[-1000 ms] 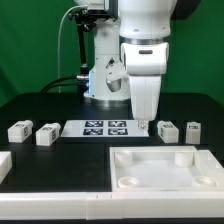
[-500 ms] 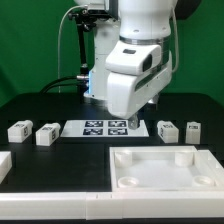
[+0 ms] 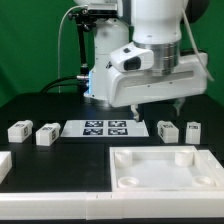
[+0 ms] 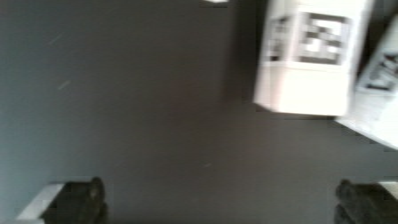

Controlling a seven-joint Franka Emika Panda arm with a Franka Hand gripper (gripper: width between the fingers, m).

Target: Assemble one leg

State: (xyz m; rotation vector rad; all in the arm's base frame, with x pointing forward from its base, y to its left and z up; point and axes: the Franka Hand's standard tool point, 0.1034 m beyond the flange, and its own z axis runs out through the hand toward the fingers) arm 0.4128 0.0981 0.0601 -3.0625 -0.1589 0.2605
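Note:
Four small white tagged legs stand on the black table in the exterior view: two at its left (image 3: 18,130) (image 3: 46,134) and two at its right (image 3: 167,130) (image 3: 193,130). My gripper (image 3: 158,110) hangs near the two right legs, open and empty, clear of them. In the wrist view one leg (image 4: 306,60) lies ahead on the dark table with a second leg (image 4: 377,80) beside it at the picture's edge. My gripper (image 4: 221,200) shows its fingertips (image 4: 71,200) far apart with only bare table between them. The white tabletop (image 3: 150,182) lies in front.
The marker board (image 3: 105,127) lies flat between the two pairs of legs. A white bar end (image 3: 3,165) sits at the exterior view's left edge. The robot base stands behind the board.
The gripper has turned about its vertical axis so its broad side faces the camera, and it has shifted toward the exterior view's right, near the right pair of legs. The parts have not moved.

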